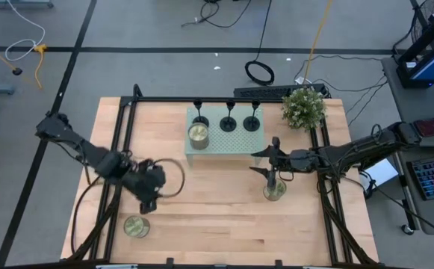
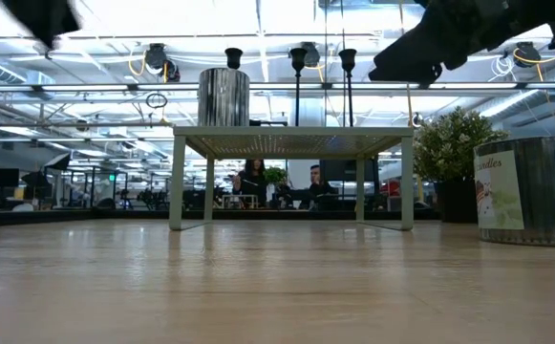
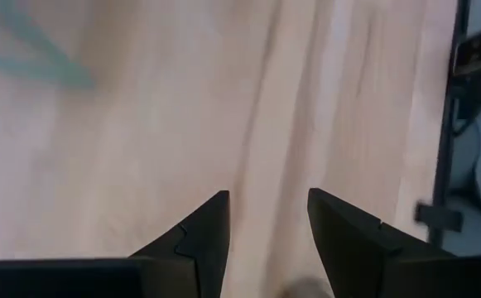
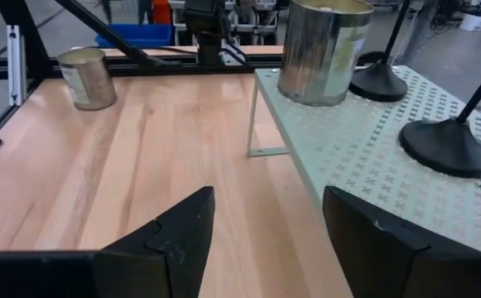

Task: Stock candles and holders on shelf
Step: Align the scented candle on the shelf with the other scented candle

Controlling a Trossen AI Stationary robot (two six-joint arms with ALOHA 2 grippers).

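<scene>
The mint-green shelf (image 1: 235, 143) stands at the table's far middle. Three black holders (image 1: 229, 123) stand on their disc bases along its far edge. One shiny jar candle (image 1: 198, 134) stands on the shelf's left end and also shows in the right wrist view (image 4: 321, 50). A second candle (image 1: 136, 226) stands on the table near the front left, and a third (image 1: 275, 191) stands right of the middle. My left gripper (image 1: 148, 203) is open above the table, just beyond the second candle. My right gripper (image 1: 260, 162) is open and empty, raised near the shelf's near right corner, by the third candle.
A bushy green potted plant (image 1: 304, 107) stands at the table's far right, beside the shelf. A black frame (image 1: 127, 142) runs along the table's left, far and right sides. Bare wood (image 1: 209, 202) lies between the two arms in front of the shelf.
</scene>
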